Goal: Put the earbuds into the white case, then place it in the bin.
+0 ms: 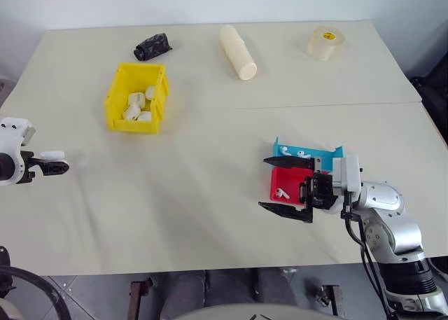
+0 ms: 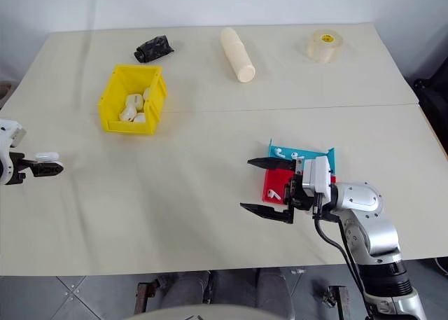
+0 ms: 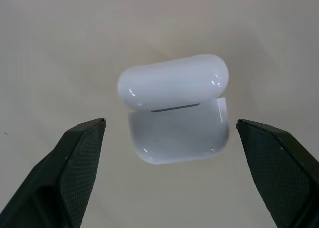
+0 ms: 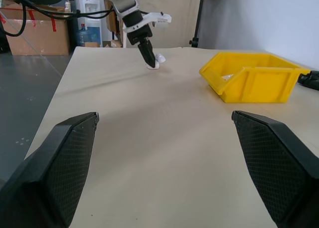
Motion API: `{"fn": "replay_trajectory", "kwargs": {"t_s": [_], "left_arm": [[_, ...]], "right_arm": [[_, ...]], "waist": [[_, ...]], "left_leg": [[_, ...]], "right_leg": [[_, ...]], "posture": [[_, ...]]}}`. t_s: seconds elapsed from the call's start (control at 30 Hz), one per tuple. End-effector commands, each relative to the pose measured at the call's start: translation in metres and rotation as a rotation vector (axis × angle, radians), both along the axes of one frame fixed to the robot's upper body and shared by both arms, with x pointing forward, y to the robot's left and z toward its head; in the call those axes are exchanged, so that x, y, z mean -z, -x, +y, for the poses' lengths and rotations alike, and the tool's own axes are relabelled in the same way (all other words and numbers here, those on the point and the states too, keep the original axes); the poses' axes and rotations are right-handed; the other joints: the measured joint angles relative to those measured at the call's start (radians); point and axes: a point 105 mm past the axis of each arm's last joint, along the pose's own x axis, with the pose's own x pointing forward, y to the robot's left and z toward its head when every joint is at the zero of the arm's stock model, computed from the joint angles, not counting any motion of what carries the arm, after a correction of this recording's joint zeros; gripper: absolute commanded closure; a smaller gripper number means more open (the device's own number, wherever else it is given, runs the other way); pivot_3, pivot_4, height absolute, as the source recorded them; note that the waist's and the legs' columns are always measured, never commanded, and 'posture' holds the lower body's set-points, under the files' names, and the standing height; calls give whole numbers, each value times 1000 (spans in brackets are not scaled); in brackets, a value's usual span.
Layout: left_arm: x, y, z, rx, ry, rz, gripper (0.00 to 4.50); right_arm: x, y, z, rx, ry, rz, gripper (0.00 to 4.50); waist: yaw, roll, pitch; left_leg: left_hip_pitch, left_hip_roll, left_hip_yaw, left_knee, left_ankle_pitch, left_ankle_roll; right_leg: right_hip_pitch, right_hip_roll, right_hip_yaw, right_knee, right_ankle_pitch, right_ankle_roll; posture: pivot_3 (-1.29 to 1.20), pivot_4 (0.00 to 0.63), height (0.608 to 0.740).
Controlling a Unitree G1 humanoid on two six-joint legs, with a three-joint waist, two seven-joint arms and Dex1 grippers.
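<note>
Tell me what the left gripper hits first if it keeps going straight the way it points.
Most likely the white case, lying on the table with its lid wide open, centred between the open fingers of the left gripper. How much gap remains is unclear.

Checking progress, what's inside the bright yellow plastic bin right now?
The bright yellow plastic bin holds several small white rounded cases piled together. Its walls cover the floor beneath them, so an exact count cannot be seen.

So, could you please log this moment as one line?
left gripper: open, around white case | right gripper: open, empty | earbuds: in trays | bin: untouched
</note>
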Motion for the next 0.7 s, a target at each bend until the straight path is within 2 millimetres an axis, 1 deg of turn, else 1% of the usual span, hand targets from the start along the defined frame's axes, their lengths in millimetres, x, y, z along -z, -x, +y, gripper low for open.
{"fn": "replay_trajectory", "kwargs": {"t_s": [0.03,0.23,0.37,0.7], "left_arm": [[-2,4,6,-62,14,16,29],[6,3,0,-127,81,22,29],[6,-1,-3,-155,117,2,29],[7,-9,-11,-141,126,-5,29]], "right_arm": [[-9,5,0,-7,-12,-46,0],[-8,4,0,-13,-10,-39,0],[-9,2,2,-22,-10,-41,0],[-8,1,6,-31,-19,-43,0]], "waist": [[0,0,0],[2,0,0],[4,0,0],[7,0,0]], "left_leg": [[0,0,0,0,0,0],[0,0,-1,1,0,0],[0,0,-1,3,0,0],[0,-1,-2,4,0,0]], "right_leg": [[0,0,0,0,0,0],[0,0,0,2,0,0],[0,-1,0,4,0,0],[0,-1,0,7,0,0]], "posture": [[0,150,740],[0,150,740],[0,150,740],[0,150,740]]}}
